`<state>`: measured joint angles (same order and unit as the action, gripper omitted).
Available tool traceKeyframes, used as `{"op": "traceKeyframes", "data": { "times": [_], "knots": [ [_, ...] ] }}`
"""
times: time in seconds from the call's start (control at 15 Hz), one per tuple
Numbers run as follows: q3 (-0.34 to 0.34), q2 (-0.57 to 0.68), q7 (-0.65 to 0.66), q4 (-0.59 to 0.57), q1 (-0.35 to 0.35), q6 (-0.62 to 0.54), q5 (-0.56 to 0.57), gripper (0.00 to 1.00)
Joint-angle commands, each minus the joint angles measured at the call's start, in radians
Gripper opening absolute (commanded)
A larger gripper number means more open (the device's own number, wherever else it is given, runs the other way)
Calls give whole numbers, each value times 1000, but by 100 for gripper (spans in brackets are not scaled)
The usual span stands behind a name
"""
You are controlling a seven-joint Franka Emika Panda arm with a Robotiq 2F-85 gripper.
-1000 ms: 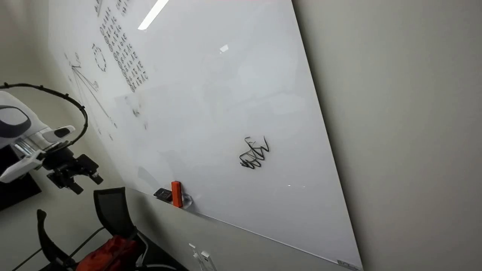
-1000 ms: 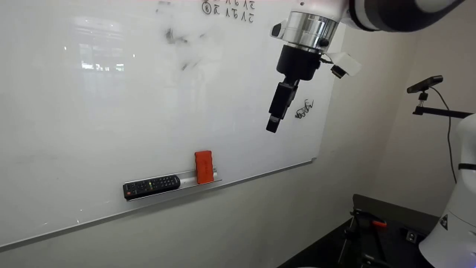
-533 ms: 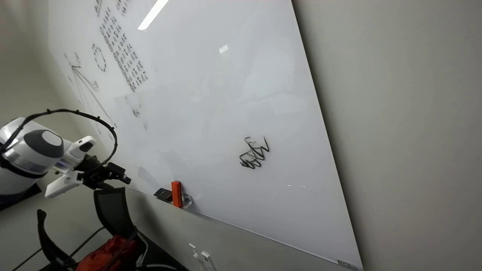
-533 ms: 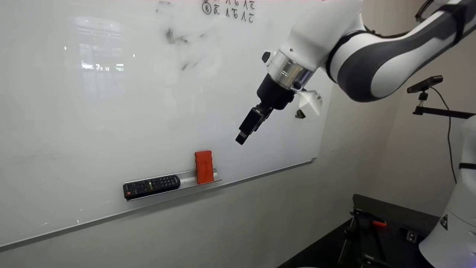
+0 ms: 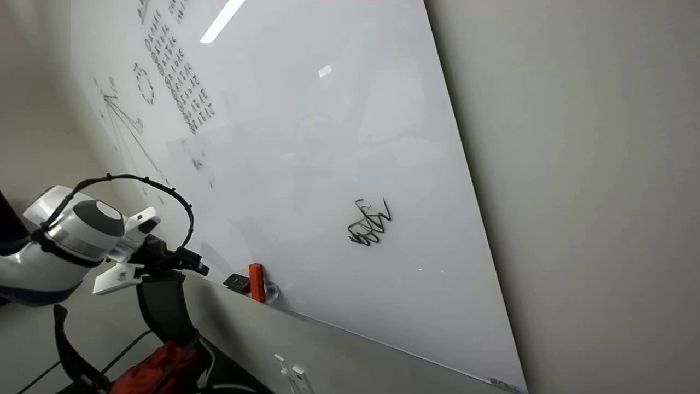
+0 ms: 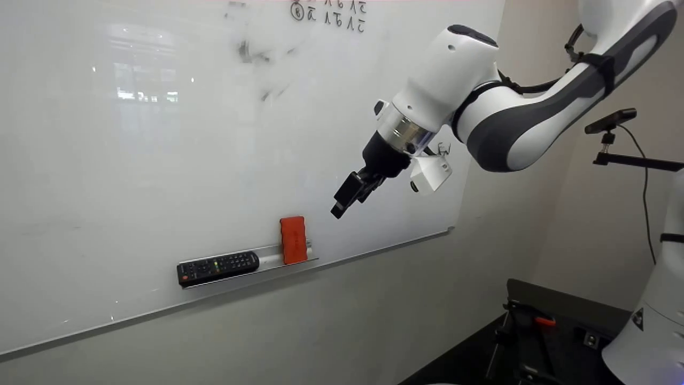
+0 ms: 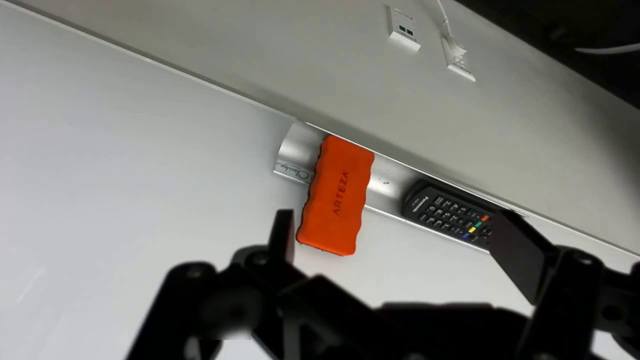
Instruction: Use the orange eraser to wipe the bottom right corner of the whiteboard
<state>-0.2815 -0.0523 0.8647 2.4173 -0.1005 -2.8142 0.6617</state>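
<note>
Orange rectangular eraser (image 7: 337, 200) stands ungrasped on the silver metal tray (image 7: 387, 189). Black two-finger gripper (image 7: 397, 235) is spread, holding nothing, near the tray. Black scribble (image 5: 369, 226) on the glossy whiteboard (image 5: 306, 175), right of the tray, is unwiped. Apparently outstanding: grasp, wipe.

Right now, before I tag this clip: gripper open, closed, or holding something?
Gripper: open, holding nothing; the orange eraser stands in the tray, not gripped.
</note>
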Motion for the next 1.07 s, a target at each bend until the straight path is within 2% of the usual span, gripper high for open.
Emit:
{"op": "traceKeyframes", "data": {
  "times": [0.0,0.2,0.53,1.0],
  "knots": [
    [0,-1,0,0,3,0,0,100],
    [2,19,180,-15,-32,-65,224,100],
    [6,75,595,-75,-69,-135,673,100],
    [-2,228,1184,-237,-51,-77,1205,100]
  ]
}}
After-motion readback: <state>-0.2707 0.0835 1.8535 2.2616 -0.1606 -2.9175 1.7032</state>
